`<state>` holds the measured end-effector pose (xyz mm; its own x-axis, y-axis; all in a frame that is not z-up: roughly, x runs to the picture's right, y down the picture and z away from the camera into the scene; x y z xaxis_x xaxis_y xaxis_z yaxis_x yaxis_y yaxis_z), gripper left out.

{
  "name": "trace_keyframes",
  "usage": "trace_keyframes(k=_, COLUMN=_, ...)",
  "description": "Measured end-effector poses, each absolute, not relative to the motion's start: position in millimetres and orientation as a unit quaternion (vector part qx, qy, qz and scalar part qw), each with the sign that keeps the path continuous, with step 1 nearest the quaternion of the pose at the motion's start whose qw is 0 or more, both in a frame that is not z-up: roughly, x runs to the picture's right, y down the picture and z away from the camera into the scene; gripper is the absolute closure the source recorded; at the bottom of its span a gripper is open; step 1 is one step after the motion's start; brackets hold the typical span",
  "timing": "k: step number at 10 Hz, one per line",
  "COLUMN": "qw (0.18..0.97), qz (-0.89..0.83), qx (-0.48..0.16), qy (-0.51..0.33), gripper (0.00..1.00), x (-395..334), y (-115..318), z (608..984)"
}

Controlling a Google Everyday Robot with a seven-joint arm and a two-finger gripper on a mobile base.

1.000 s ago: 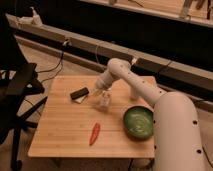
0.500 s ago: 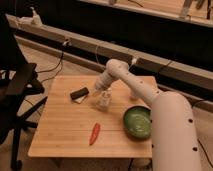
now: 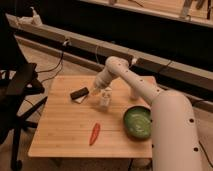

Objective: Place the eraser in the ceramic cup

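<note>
The wooden surface (image 3: 60, 130) carries an eraser (image 3: 79, 93) at far left, a white bottle (image 3: 105, 98) near it, a red chili (image 3: 94, 133) in front, a green bowl (image 3: 137, 122) at right and a pale cup (image 3: 135, 92) behind the bowl. The claw (image 3: 94, 91) hangs between eraser and bottle.

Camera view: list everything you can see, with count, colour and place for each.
table: one, light wood, centre
eraser: one, black on a pale piece, back left of table
small white bottle: one, white, right of the eraser
ceramic cup: one, pale, back right, partly behind the arm
bowl: one, green, front right
chili pepper: one, red, front centre
chair: one, black, left of table
arm: one, white, reaching from the right
gripper: one, at the eraser's right end
</note>
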<state>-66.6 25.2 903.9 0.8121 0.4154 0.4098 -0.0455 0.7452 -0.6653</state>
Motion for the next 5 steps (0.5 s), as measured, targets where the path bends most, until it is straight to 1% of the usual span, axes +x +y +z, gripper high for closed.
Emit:
trace_keyframes(k=1, qw=0.891, qz=0.130, qx=-0.334, qy=-0.278, gripper=0.71, x=-68.3, y=30.2, z=909.3)
trace_keyframes(k=2, qw=0.892, qz=0.129, qx=-0.334, qy=-0.277, gripper=0.64, x=-69.3, y=34.0, z=913.8)
trace_keyframes(k=3, qw=0.895, qz=0.124, qx=-0.328, qy=-0.275, gripper=0.54, x=-69.3, y=33.6, z=915.6)
trace_keyframes(k=4, qw=0.900, qz=0.118, qx=-0.317, qy=-0.275, gripper=0.46, x=-71.9, y=30.9, z=914.3)
trace_keyframes(k=5, qw=0.908, qz=0.111, qx=-0.296, qy=-0.273, gripper=0.34, x=-75.8, y=23.9, z=907.9)
